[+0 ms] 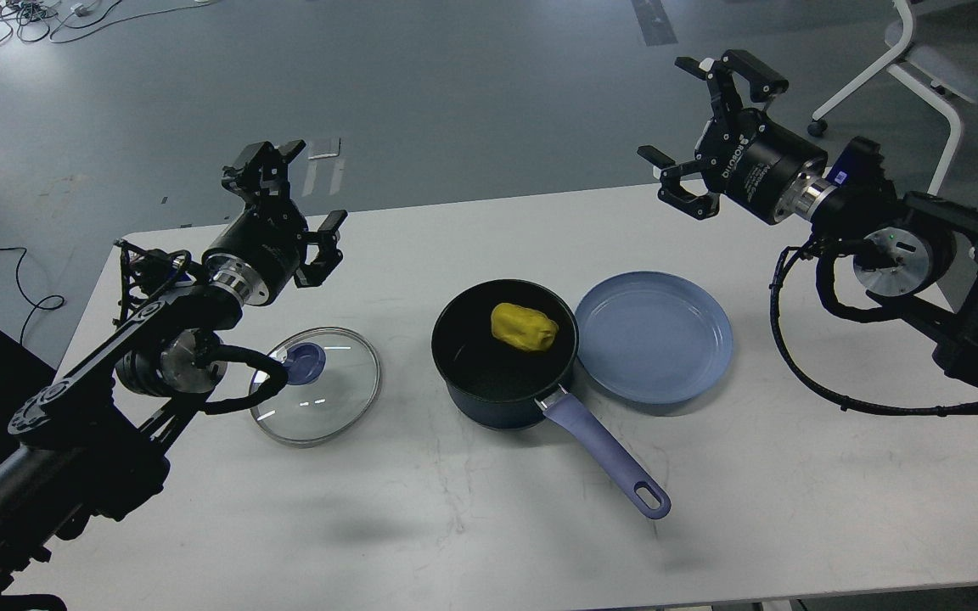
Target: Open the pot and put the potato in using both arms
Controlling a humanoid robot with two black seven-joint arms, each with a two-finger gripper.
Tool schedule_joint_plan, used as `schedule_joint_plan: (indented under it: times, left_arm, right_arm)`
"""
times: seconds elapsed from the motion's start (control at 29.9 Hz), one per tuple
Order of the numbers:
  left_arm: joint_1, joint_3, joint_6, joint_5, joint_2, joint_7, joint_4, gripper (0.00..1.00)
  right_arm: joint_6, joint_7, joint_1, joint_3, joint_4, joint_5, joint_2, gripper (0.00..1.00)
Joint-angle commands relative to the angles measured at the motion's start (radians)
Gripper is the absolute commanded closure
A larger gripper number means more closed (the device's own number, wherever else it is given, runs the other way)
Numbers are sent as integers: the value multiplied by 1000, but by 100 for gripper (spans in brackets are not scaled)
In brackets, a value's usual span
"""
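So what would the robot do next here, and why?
Probably nothing more than drawing both arms back to rest. The potato already lies inside the pot, and the lid sits flat on the table to the pot's left. The left gripper and right gripper both hang open and empty above the table, so the job looks done.
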Motion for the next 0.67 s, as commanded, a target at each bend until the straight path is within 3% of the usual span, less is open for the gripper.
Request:
schedule_joint_plan:
  times: [0.0,0.23,0.43,0.64]
  left_arm:
    - [-2,-2,-1,-1,3,2,-18,2]
    - [1,-5,1,-1,6,-2,-18,2]
    - [1,-5,4,1,6,-6,-17,2]
    - [1,-11,10,2,6,-9,-9,2]
  right_arm:
    - [-3,-18,-9,4,-3,18,17,0]
    - [-112,-41,-8,6,-1,21,49,0]
    - [-112,-84,-9,6,6,21,52,0]
    - [-115,-72,-3,-19,0,3,84,0]
